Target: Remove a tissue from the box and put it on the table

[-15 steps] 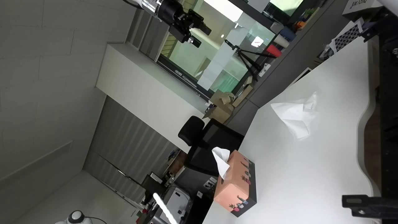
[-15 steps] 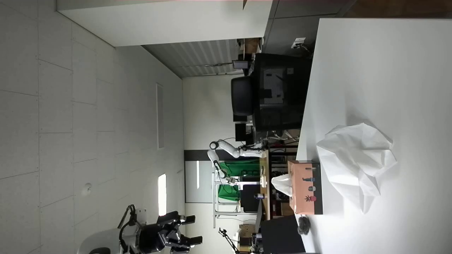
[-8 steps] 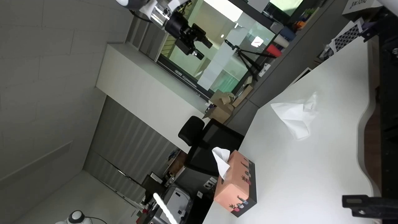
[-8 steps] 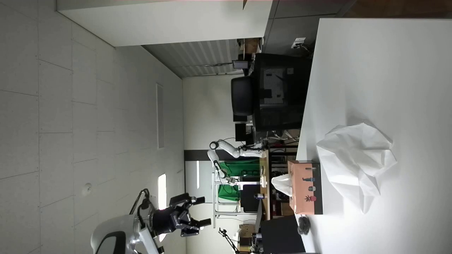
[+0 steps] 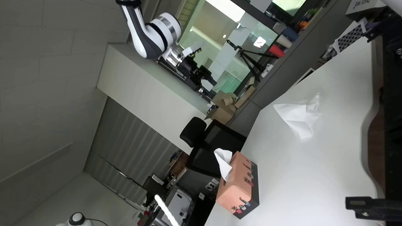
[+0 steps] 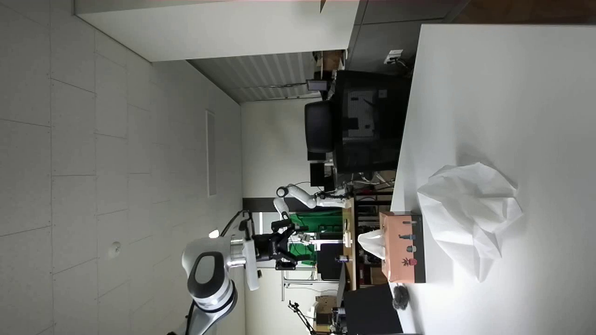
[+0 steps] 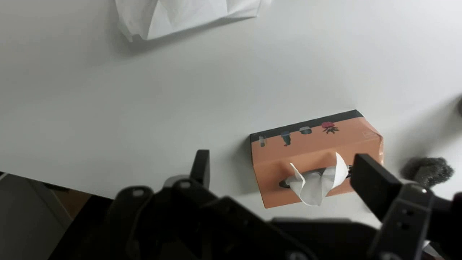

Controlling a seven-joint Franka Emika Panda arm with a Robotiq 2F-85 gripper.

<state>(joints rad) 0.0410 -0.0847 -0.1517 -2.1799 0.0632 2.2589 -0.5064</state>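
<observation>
Although my claw (image 7: 281, 154) gapes wide and empty, the protruding tissue (image 7: 313, 190) looks nearer one finger (image 7: 375, 182), so descending uncorrected could jab the tissue box (image 7: 301, 153) and shove it.

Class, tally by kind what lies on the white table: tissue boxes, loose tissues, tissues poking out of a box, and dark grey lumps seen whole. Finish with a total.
Tissue box: 1
Loose tissue: 1 (it looks like one crumpled piece)
Poking tissue: 1
Dark grey lump: 1
Total: 4
</observation>
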